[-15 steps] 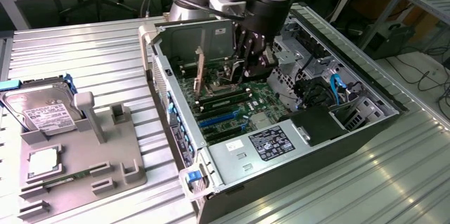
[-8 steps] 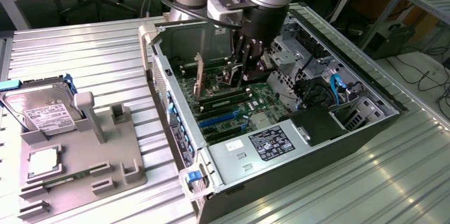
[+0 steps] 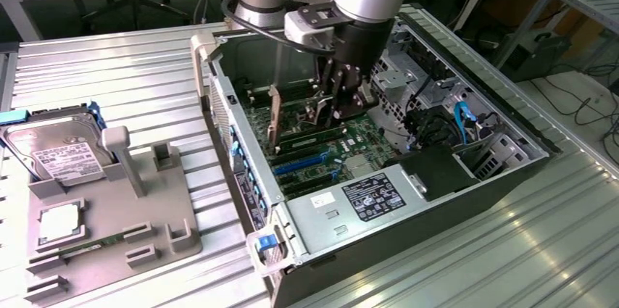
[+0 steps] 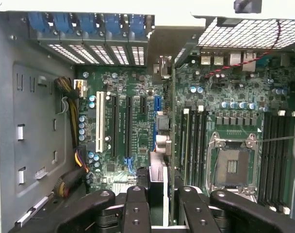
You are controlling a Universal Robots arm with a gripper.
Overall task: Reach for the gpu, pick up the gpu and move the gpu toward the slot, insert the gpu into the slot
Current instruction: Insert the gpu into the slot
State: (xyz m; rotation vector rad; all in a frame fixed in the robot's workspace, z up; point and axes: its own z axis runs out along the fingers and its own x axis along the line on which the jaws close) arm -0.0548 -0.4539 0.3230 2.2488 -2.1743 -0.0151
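The gpu (image 4: 163,145) shows edge-on as a thin card running up the middle of the wrist view, with its silver end bracket (image 4: 163,46) against the case's rear wall. My gripper (image 4: 162,196) is shut on it, one black finger (image 4: 137,204) on each side. In the exterior view the gripper (image 3: 331,114) reaches down into the open computer case, holding the gpu (image 3: 301,116) upright over the motherboard's expansion slots. The card stands beside a blue slot (image 4: 156,109). Whether its lower edge sits in a slot I cannot tell.
Case walls (image 3: 225,105), a drive cage (image 3: 425,83) and the power supply (image 3: 372,196) close in around the arm. White and black slots (image 4: 100,121), memory slots (image 4: 196,141) and the processor socket (image 4: 232,165) flank the card. A grey fixture (image 3: 145,235) outside holds a hard drive (image 3: 63,156).
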